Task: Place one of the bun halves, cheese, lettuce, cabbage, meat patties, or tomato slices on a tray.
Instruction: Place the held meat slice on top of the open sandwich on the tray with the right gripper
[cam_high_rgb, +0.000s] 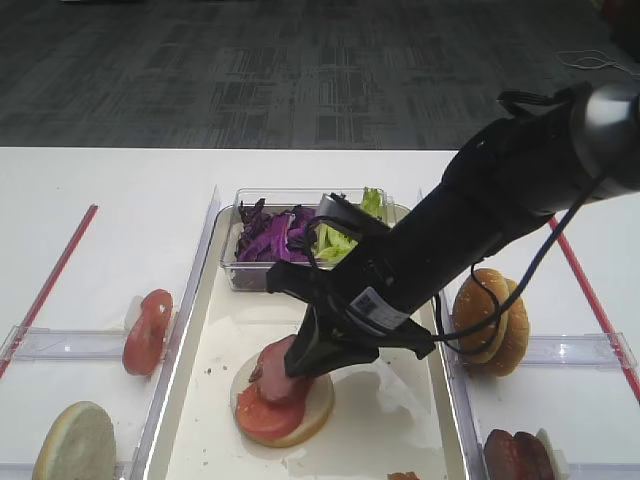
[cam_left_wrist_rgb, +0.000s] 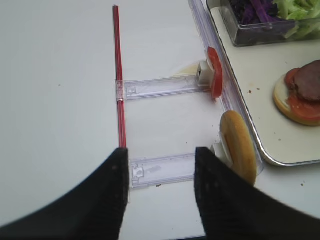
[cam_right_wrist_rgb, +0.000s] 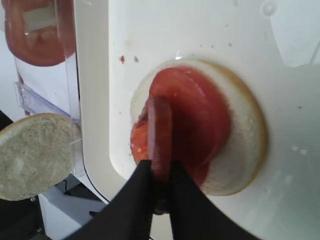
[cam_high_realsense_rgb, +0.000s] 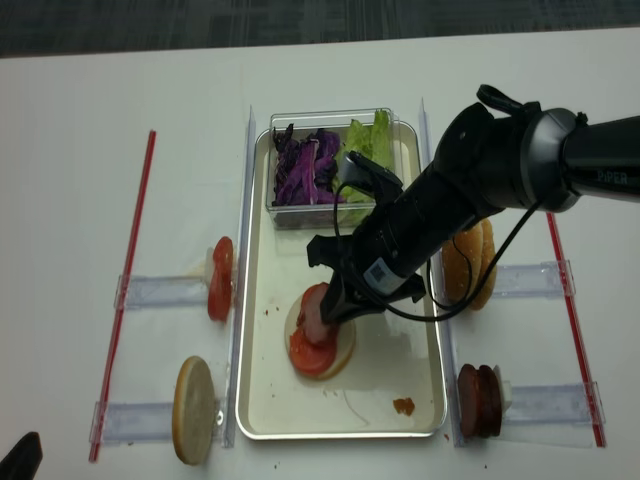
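Note:
My right gripper (cam_high_rgb: 292, 372) is shut on a meat patty (cam_right_wrist_rgb: 160, 127), held on edge between the black fingers (cam_right_wrist_rgb: 137, 200). The patty stands over a tomato slice (cam_right_wrist_rgb: 205, 120) that lies on a pale bun half (cam_right_wrist_rgb: 247, 145) in the cream tray (cam_high_realsense_rgb: 400, 385). The patty's edge touches the slice. My left gripper (cam_left_wrist_rgb: 160, 160) hangs open and empty over the bare table left of the tray. Purple cabbage (cam_high_realsense_rgb: 305, 165) and green lettuce (cam_high_realsense_rgb: 370, 140) fill a clear box at the tray's far end. Cheese is out of view.
Clear holders flank the tray. On the left they hold a tomato slice (cam_high_rgb: 147, 330) and a bun half (cam_high_rgb: 75, 440); on the right, bun tops (cam_high_rgb: 492, 320) and two patties (cam_high_rgb: 520, 455). Red straws (cam_high_rgb: 50, 285) lie at both outer sides. A small red scrap (cam_high_realsense_rgb: 404, 406) lies in the tray.

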